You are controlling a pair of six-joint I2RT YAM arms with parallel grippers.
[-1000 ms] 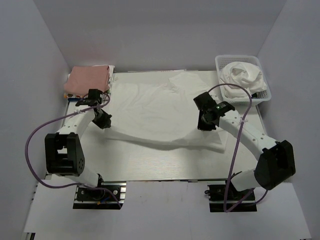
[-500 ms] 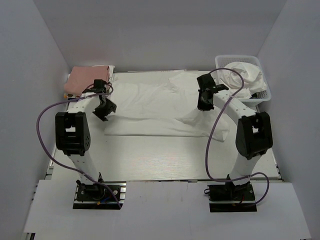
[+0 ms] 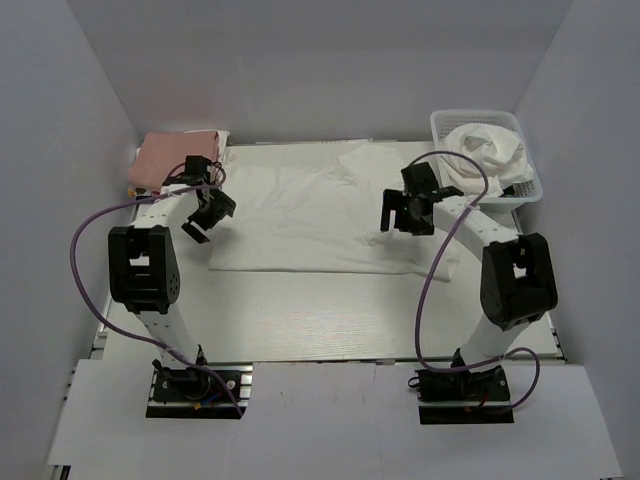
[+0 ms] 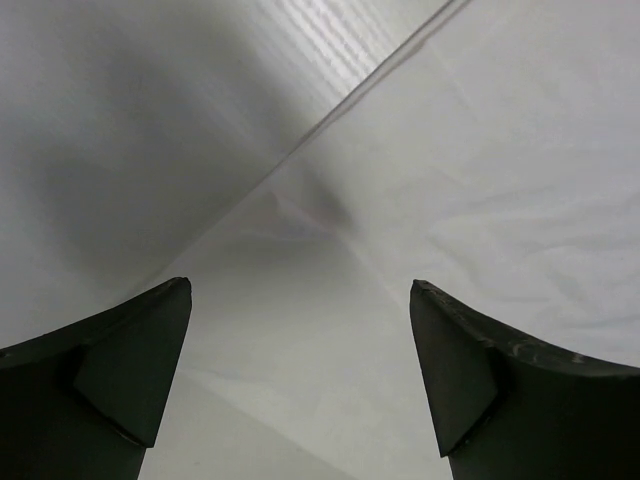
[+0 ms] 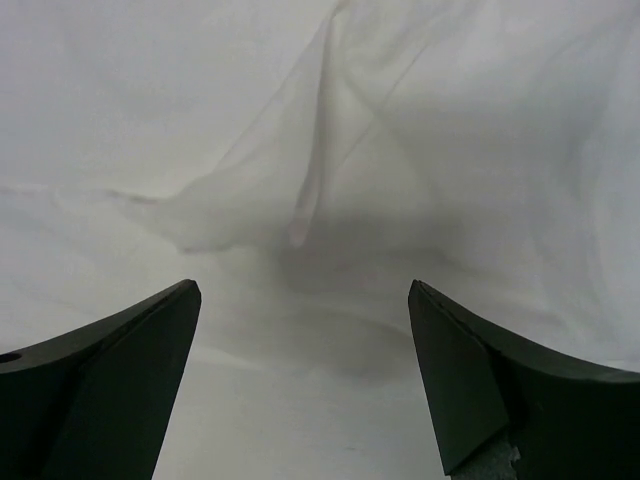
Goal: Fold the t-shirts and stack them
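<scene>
Both arms are reaching forward, left gripper [image 3: 208,216] and right gripper [image 3: 404,212] gaping empty above the t-shirt [image 3: 310,228] on the desk [image 3: 300,312].

One flat t-shirt [image 3: 310,215], perhaps one crumpled t-shirt [image 3: 488,150], one basket [image 3: 438,130], one pink bundle [image 3: 178,160].

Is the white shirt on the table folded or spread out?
Spread out, apparently: the shirt lies flat, its near edge straight.
</scene>
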